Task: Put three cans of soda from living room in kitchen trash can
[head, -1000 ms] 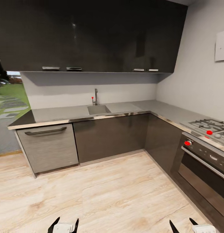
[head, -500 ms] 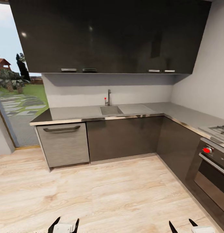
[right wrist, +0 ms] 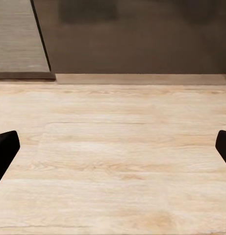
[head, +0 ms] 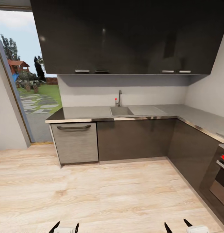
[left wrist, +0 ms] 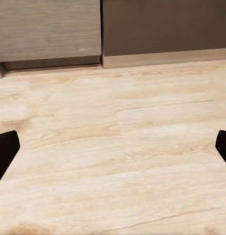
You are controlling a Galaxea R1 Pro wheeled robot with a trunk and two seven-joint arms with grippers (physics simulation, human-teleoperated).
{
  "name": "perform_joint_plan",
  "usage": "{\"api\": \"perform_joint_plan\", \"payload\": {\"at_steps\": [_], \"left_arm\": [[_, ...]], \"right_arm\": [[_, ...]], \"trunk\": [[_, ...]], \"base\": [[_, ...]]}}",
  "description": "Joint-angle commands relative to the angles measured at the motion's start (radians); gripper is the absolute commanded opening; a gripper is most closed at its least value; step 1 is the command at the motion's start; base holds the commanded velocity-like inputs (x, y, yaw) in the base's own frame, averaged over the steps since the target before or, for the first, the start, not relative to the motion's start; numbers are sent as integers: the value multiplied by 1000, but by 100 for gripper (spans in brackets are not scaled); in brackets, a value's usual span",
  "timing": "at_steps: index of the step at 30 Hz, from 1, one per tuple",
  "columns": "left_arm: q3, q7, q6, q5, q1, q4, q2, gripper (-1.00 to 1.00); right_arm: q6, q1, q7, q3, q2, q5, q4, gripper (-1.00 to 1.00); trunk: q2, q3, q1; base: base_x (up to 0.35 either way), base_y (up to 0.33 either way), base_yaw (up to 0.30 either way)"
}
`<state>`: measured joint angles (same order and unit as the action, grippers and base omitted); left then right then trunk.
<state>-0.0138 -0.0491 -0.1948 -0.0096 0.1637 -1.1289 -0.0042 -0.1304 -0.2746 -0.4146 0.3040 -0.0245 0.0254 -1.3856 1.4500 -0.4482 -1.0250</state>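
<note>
1. Left gripper point(head: 65, 226) low at the head view's bottom edge, fingers spread wide, nothing between them; in the left wrist view, dark fingertips point(left wrist: 6, 152) at either edge with bare floor point(left wrist: 117, 147) between.
2. Right gripper point(head: 178, 225) likewise spread and empty, wood planks between its tips in the right wrist view point(right wrist: 113, 156).
3. Both held low and forward over the floor, probably a travel pose while driving, with nothing to carry.
4. Ahead: dark cabinets point(head: 134, 139), grey counter point(head: 92, 113), sink point(head: 121, 111) with tap, pale drawer front point(head: 75, 142), oven point(head: 220, 184) with a red knob at the right edge, doorway to a garden point(head: 34, 97) at the left.
5. So, in the kitchen, facing the counter corner.
6. No cans or bin to place relative to either gripper; nothing carried, so likely searching or passing through, with the cans yet to fetch.
</note>
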Motion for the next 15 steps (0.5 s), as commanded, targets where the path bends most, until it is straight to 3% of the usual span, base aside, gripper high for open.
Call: {"api": "perform_joint_plan", "payload": {"at_steps": [1,7,15], "left_arm": [[0,0,0,0,0,1,0,100],[0,0,0,0,0,3,1,100],[-1,0,0,2,0,2,1,100]], "right_arm": [[0,0,0,0,0,-1,0,100],[0,0,0,-4,1,0,2,100],[0,0,0,-15,1,2,2,100]], "trunk": [[0,0,0],[0,-2,0],[0,-9,0]], "base": [[0,0,65],[0,0,65],[0,0,154]]}}
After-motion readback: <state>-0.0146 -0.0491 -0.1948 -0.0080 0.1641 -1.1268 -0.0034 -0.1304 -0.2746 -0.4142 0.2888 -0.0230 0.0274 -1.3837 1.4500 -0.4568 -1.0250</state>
